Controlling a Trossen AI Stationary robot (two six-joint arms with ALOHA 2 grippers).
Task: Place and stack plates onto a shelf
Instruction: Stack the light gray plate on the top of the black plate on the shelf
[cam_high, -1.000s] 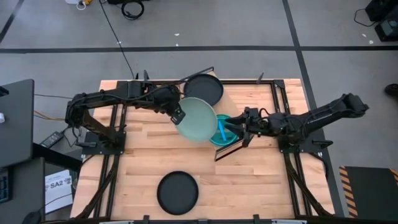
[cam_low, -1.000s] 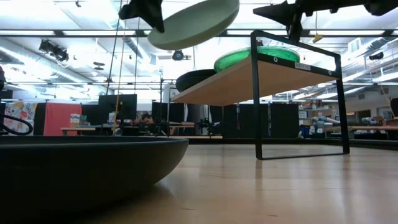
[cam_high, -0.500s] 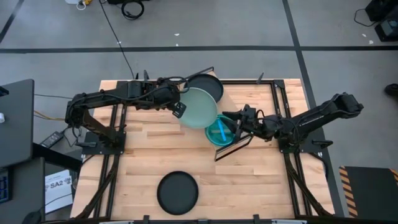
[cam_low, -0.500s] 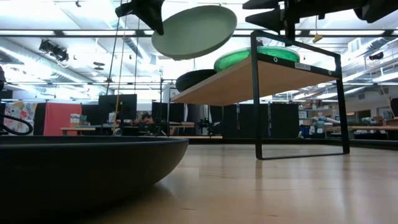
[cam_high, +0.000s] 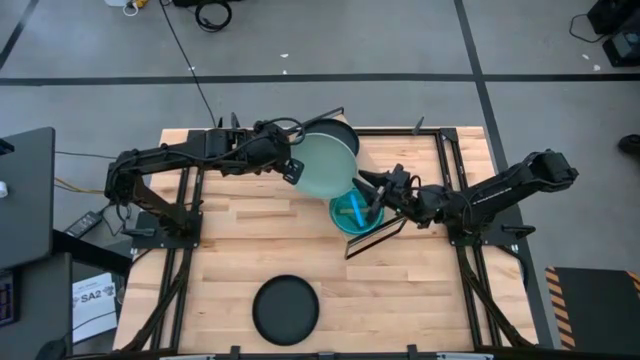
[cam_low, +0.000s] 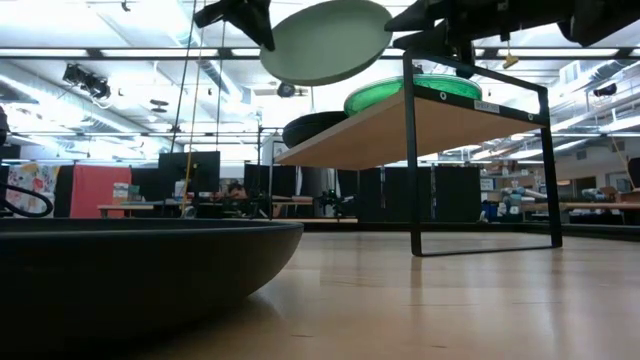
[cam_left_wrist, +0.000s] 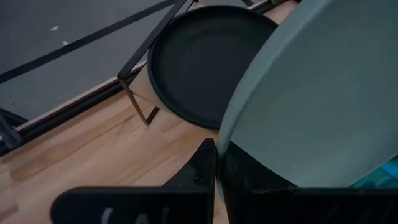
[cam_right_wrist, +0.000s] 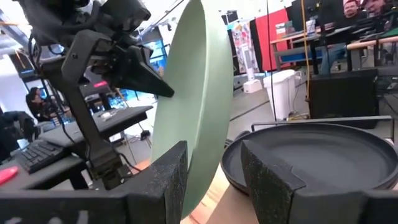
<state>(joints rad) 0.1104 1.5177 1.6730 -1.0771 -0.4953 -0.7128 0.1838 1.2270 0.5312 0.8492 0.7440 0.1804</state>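
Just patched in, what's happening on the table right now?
The left gripper holds a pale green plate by its rim, tilted in the air above the shelf. The right gripper is open beside it, over the teal plate. One black plate is on the shelf, another lies on the tabletop.

Shelf (cam_high: 392, 150): stands at the table's (cam_high: 420, 290) far middle, between the two arms. On it: one plate (cam_high: 336, 131) at the far-left end, one plate (cam_high: 354, 212) at the near end. Held plate (cam_high: 323, 168): gripped at its rim by the left gripper (cam_high: 291, 170), above the shelf, between those two. Right gripper (cam_high: 372, 185): over the near plate. Loose plate (cam_high: 285, 309): on the table, near edge, well apart.
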